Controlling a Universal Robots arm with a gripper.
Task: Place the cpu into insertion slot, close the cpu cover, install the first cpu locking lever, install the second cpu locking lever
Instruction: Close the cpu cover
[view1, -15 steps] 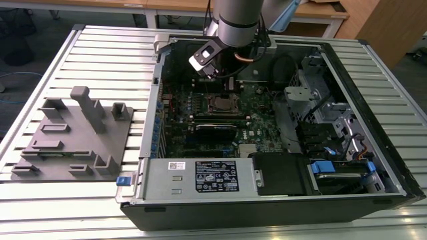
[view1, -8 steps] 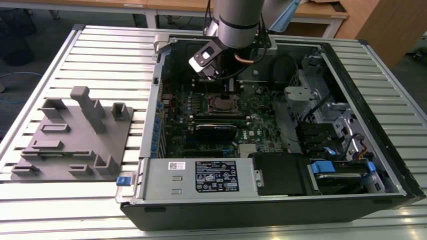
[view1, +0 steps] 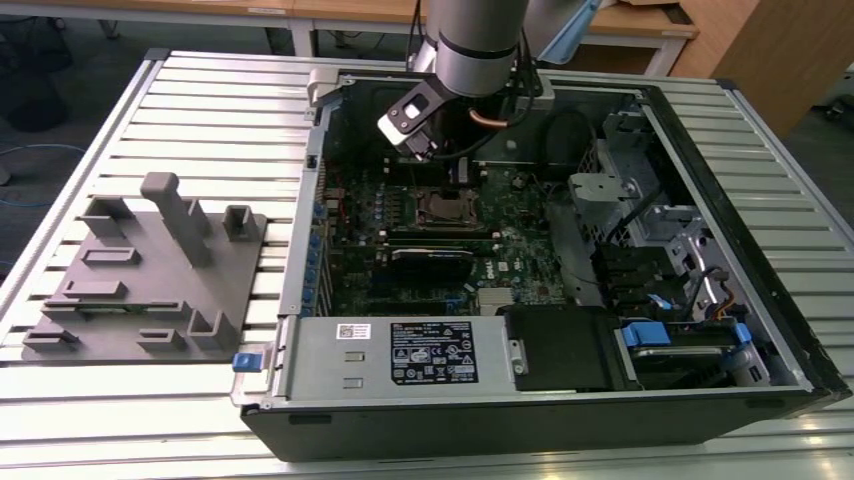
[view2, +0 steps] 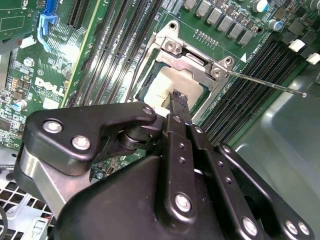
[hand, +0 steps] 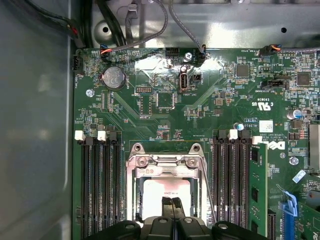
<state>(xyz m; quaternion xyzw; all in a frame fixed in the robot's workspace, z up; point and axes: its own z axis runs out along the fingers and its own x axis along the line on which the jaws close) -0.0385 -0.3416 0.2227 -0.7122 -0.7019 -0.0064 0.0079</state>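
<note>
Grey arm (view1: 474, 45) upright, end effector (hand: 171, 201) pinched together above cpu (hand: 159, 191).

The jaws, pressed together, meet over the cpu (hand: 160, 190), framed by the cpu cover (hand: 165, 162) and flanked by dark memory slots (hand: 100, 190) on a green motherboard (hand: 150, 107).

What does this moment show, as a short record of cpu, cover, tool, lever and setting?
cpu: cpu lies in the insertion slot, silver top up
cover: cpu cover down around the cpu
tool: tool shut, its tips at the cpu's top; contact unclear
lever: thin locking lever juts from the slot's corner; latched or not, cannot tell
setting: open computer case on a slatted table; grey fixture at the exterior view's left
</note>
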